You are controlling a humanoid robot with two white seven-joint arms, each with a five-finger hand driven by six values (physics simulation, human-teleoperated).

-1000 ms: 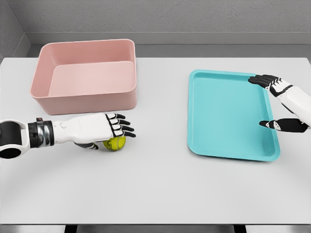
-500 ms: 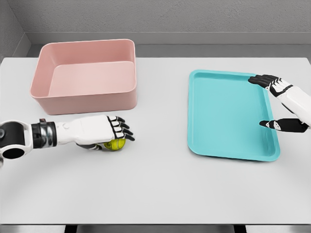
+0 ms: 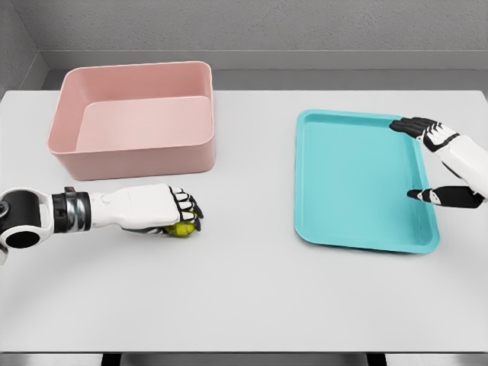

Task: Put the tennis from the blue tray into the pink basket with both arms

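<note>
**Left hand closed over tennis ball on counter, in front of pink basket**

Left hand point(image 3: 164, 210) reaches in from the left edge, low over the white counter point(image 3: 244, 297). Its fingers point(image 3: 185, 207) are curled down over the tennis ball point(image 3: 181, 228), which shows as a small yellow-green patch beneath the palm and fingertips. The ball appears to sit on the counter surface under the hand; whether it is lifted clear cannot be determined from this view.

Position relative to the pink basket point(image 3: 133, 156): hand and ball lie just in front of the basket's near wall, toward its right end, apart from it. The ball is outside the basket. The basket stands upright at the rear left of the counter, its interior visible and holding nothing.

The blue tray point(image 3: 358, 179) lies flat well to the right of the basket, with bare counter between them. No object rests on the tray.

Right hand point(image 3: 446, 164) hangs over the tray's right rim, on the far side of the tray from the basket. Its fingers are spread: the upper ones extend near the tray's rear right corner, a lower digit points inward over the tray floor. It grips nothing.
</note>
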